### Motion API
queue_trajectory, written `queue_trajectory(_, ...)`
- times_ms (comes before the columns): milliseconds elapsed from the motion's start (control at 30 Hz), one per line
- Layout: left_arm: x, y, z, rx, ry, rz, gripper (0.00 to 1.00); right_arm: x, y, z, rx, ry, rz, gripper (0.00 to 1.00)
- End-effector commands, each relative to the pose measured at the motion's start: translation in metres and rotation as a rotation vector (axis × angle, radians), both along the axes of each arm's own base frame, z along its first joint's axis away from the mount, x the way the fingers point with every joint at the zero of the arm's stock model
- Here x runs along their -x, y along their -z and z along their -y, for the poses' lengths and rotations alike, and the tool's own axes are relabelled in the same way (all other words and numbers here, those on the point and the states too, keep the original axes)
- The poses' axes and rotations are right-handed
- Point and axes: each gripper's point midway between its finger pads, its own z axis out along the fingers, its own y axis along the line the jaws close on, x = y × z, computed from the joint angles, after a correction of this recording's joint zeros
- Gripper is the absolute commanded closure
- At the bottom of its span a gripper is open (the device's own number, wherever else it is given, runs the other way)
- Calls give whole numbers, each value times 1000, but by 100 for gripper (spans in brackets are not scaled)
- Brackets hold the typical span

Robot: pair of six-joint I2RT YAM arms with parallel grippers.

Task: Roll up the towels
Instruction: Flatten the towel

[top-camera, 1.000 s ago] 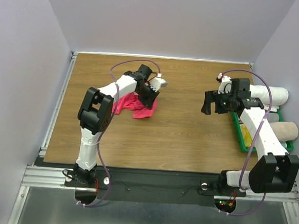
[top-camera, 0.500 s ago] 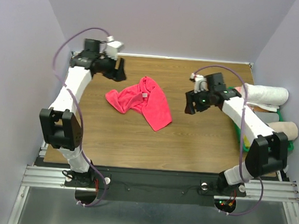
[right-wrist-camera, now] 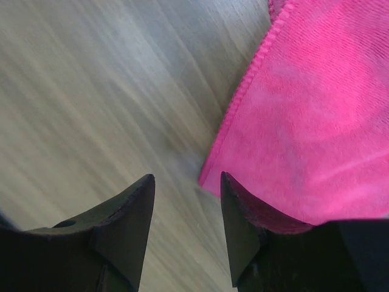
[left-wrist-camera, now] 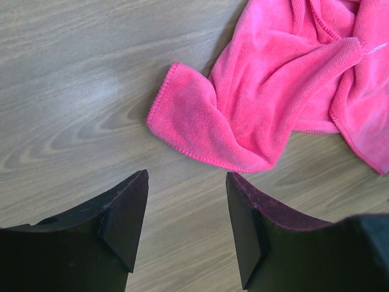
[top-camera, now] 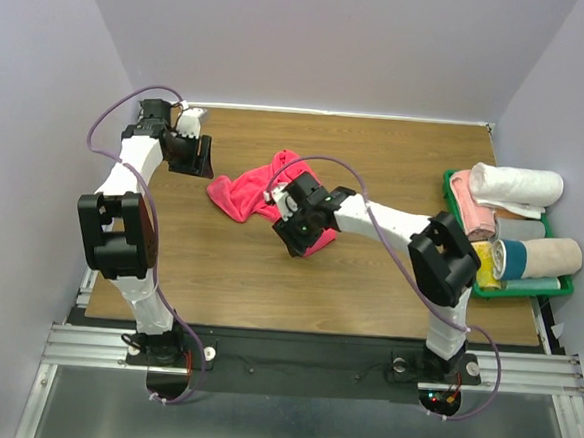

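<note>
One overhead view, two wrist close-ups
Top camera looks down over the whole table (top-camera: 228, 275) from behind the arms; both wrist cameras face down from close range; all three share the towel (top-camera: 239, 190).

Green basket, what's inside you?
The green basket holds rolled towels: a white towel, a tan towel, a pale pink towel, a grey towel. Its floor is hidden beneath them.

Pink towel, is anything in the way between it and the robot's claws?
No, nothing visible. Only bare table lies between the open left gripper and the pink towel, and the open right gripper hangs right at one corner of it.
</note>
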Motion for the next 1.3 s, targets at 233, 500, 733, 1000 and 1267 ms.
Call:
queue_trajectory(233,2,-5,-3,-23,16,34,34,-24,40,3,185,71,113,47)
queue_trajectory(500,-8,2,-1,-20,27,33,35,-8,46,11,180,72,62,72)
queue_trajectory(733,-14,43,14,-110,60,-37,35,-11,-1,6,85,73,116,99)
queue_trajectory(1000,-9,82,35,-72,74,-130,74,-42,-75,44,-5,163,244,99)
queue_trajectory(1267,-20,25,-19,-163,-33,5,100,-53,-78,119,45,267,257,99)
